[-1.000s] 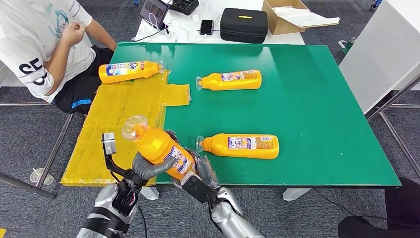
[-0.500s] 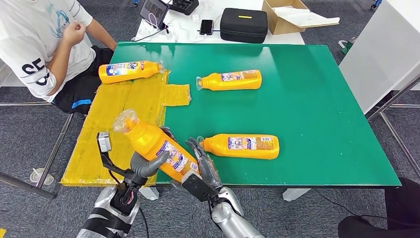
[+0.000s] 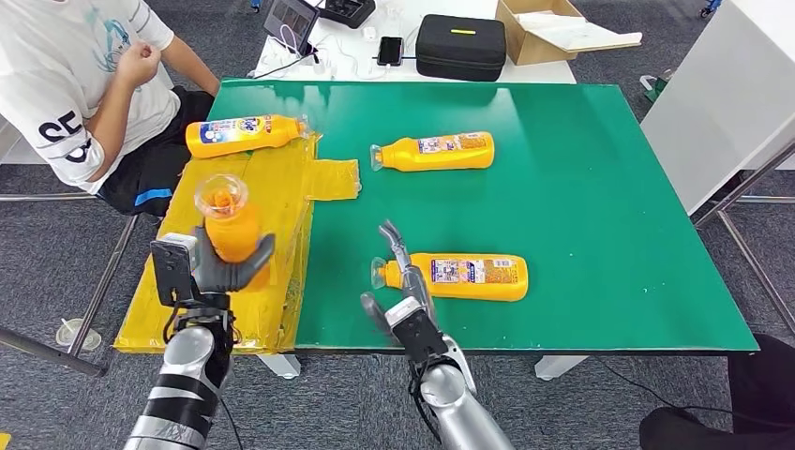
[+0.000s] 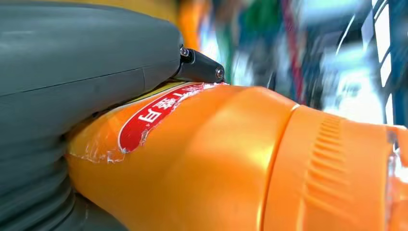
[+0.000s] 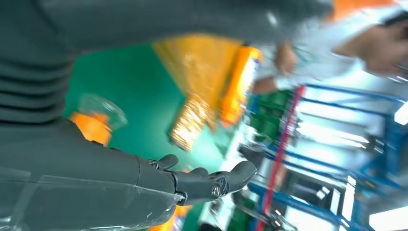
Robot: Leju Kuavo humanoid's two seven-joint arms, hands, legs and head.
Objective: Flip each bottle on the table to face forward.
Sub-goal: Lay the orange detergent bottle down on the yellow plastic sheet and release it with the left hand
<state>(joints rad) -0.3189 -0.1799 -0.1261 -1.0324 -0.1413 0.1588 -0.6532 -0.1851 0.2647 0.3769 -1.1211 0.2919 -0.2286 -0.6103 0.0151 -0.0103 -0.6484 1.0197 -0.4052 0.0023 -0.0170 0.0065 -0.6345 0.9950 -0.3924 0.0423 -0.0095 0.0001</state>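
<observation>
a: where was the held bottle (image 3: 232, 228)?
b: upright in the left hand (image 3: 217, 272), cap toward the camera, above the yellow sheet (image 3: 253, 202) at the table's (image 3: 581, 169) near left corner. fingers wrapped its lower body.
a: and the right hand (image 3: 403, 295)?
b: it held nothing, fingers spread and pointing up, well above the near bottle (image 3: 464, 276) lying on its side.
a: others?
b: one lay mid-table (image 3: 436, 151), one at the sheet's far edge (image 3: 242, 134), near a seated person (image 3: 75, 84).
</observation>
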